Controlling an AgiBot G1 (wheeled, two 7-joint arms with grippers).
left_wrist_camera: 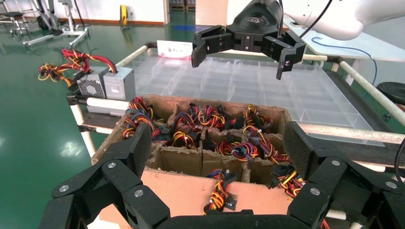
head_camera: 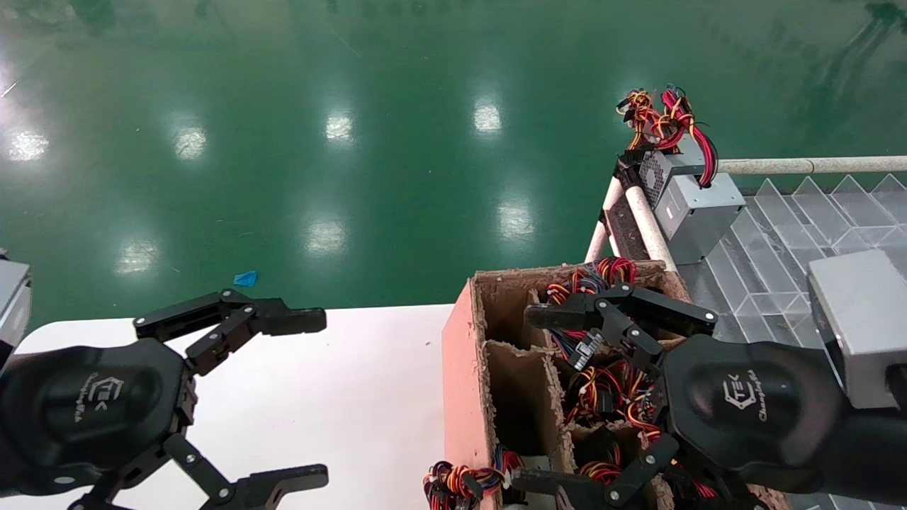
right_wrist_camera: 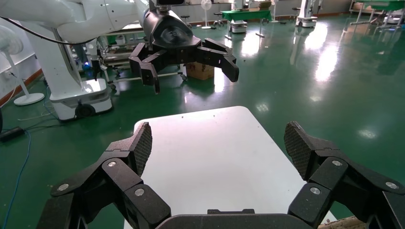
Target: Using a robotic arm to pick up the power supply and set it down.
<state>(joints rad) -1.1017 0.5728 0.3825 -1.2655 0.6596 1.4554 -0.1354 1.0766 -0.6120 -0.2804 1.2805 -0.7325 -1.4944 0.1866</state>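
Note:
A cardboard box point(head_camera: 460, 368) point(left_wrist_camera: 181, 191) with dividers stands beside the white table point(head_camera: 368, 354) point(right_wrist_camera: 205, 124). Its compartments hold bundles of yellow, orange, red and black wires point(head_camera: 609, 273) point(left_wrist_camera: 210, 117). The power supply bodies under them are hidden. My right gripper point(head_camera: 531, 397) point(right_wrist_camera: 217, 143) point(left_wrist_camera: 241, 59) hangs open above the box's compartments, holding nothing. Over the table, my left gripper point(head_camera: 312, 398) point(left_wrist_camera: 219, 143) point(right_wrist_camera: 191, 76) also stands open and empty, facing the box.
A grey box point(head_camera: 698, 205) point(left_wrist_camera: 112, 83) with a red cable looped over it lies on the corner of a white pipe rack point(head_camera: 808, 166). The rack carries clear divided trays point(head_camera: 779, 234) point(left_wrist_camera: 239, 86). Green floor lies beyond, with a blue scrap point(head_camera: 246, 278).

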